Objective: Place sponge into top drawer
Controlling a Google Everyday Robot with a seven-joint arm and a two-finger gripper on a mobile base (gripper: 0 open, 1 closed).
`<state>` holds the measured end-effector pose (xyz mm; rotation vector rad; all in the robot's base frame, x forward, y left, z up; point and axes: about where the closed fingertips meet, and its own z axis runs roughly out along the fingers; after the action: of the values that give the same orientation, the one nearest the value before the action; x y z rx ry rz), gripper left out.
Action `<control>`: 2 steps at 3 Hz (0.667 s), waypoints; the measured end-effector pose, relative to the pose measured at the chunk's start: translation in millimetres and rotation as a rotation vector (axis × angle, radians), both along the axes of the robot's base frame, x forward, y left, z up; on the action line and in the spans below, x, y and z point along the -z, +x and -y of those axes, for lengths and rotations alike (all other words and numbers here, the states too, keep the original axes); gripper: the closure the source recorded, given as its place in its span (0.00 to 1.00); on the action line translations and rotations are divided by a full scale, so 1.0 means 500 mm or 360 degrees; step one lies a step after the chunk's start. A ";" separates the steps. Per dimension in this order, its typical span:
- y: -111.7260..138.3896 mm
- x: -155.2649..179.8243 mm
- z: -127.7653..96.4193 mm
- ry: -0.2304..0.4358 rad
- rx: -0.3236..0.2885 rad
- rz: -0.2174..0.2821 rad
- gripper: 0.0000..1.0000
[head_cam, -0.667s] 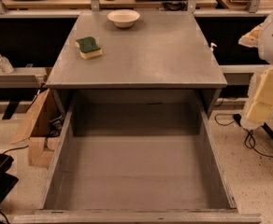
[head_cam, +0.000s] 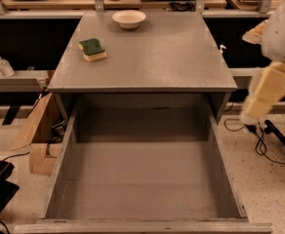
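Two clear bottles [head_cam: 1, 65] are standing at the far left; no writing on them is readable. The small rectangular sponge [head_cam: 92, 49], dark green over pale yellow foam, is lying on the left rear of the grey tabletop [head_cam: 172, 57], near the round white bowl [head_cam: 129, 18] but apart from it. Below, the wide grey top drawer [head_cam: 142, 179] is standing open. At the right edge the cream-yellow gripper [head_cam: 268, 92] is hanging beside the tabletop, well apart from the sponge; released or clenched, I cannot tell. I am judging it should descend on the sponge from above, avoiding the bowl.
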<state>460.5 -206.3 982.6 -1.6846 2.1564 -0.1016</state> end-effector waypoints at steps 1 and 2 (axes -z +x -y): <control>0.145 0.014 -0.060 0.0289 -0.0046 0.0160 0.00; 0.289 0.012 -0.131 0.0573 -0.0005 0.0314 0.00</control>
<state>605.0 -140.6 976.5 -1.4095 1.8937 0.1113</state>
